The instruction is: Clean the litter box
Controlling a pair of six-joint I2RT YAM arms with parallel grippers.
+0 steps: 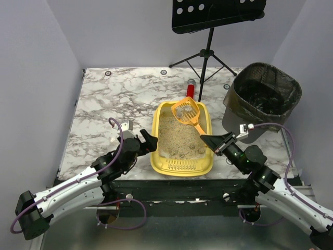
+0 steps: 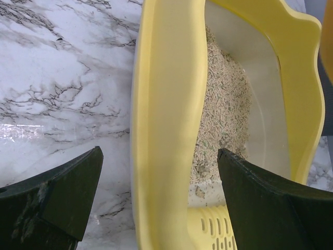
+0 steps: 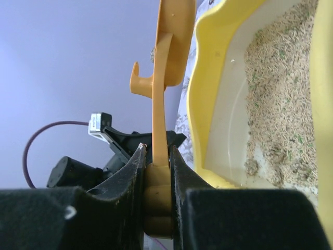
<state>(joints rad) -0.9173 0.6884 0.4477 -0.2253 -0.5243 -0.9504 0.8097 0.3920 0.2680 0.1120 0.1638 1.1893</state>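
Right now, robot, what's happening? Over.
Left gripper open around box wall. Right gripper shut on scoop, above litter. Bin to the right, nothing seen between.

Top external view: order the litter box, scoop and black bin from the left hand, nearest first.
1. litter box, right beside the left hand, at its left wall.
2. scoop, over the box's far end.
3. black bin, far off on the right side.

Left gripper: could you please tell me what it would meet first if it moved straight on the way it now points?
Most likely the litter box: its yellow side wall runs between the fingers of the open left gripper, so that rim comes first.
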